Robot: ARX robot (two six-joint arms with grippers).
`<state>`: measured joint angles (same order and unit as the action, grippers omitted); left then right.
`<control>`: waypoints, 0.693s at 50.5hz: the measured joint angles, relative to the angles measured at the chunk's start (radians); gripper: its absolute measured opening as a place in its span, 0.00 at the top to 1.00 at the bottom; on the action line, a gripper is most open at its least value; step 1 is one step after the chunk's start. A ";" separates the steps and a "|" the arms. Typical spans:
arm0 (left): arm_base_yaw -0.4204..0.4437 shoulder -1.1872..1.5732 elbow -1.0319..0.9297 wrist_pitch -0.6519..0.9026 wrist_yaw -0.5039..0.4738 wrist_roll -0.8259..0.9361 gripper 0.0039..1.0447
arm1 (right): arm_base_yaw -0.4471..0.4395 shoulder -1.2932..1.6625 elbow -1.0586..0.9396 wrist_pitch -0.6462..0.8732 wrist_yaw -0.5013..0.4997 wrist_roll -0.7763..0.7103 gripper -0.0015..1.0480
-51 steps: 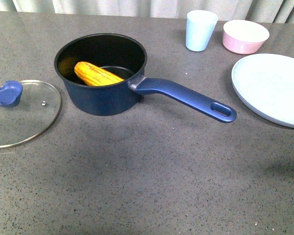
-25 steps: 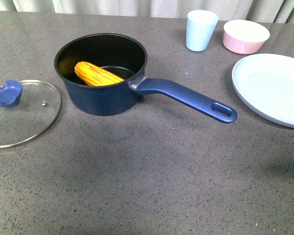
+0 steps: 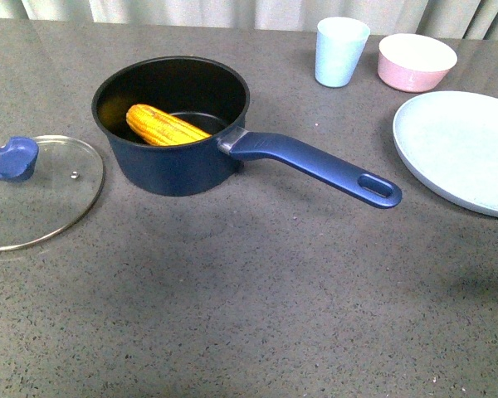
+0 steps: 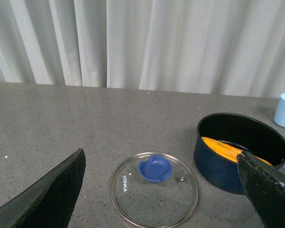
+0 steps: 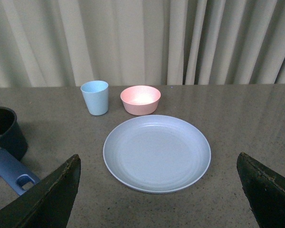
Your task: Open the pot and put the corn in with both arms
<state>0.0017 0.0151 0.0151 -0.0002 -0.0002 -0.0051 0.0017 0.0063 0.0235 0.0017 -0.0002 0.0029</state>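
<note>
Corn [image 3: 164, 126] lies inside the uncovered pot [image 3: 173, 162], glass lid [image 3: 35, 195] flat just left; both grippers, left [image 4: 164, 190] and right [image 5: 156, 190], spread wide over bare countertop [image 3: 257, 298].

Even, soft indoor light falls from overhead in all three views. The front view is sharp, with faint, diffuse shadows on the grey table [image 3: 257, 282] and a pale sheen near its far edge. In both wrist views, the dark pincer fingers [image 4: 47, 199] at the frame edges are sharp, while the curtain [image 5: 147, 38] is evenly lit.
</note>
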 joint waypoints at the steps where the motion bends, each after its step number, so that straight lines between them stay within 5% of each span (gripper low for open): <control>1: 0.000 0.000 0.000 0.000 0.000 0.000 0.08 | 0.000 0.000 0.000 0.000 0.000 0.000 0.08; 35: 0.000 0.000 0.000 0.000 0.000 0.000 0.08 | 0.000 0.000 0.000 0.000 0.000 0.000 0.09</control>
<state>0.0017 0.0151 0.0151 -0.0002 -0.0006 -0.0051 0.0017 0.0063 0.0235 0.0013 -0.0002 0.0029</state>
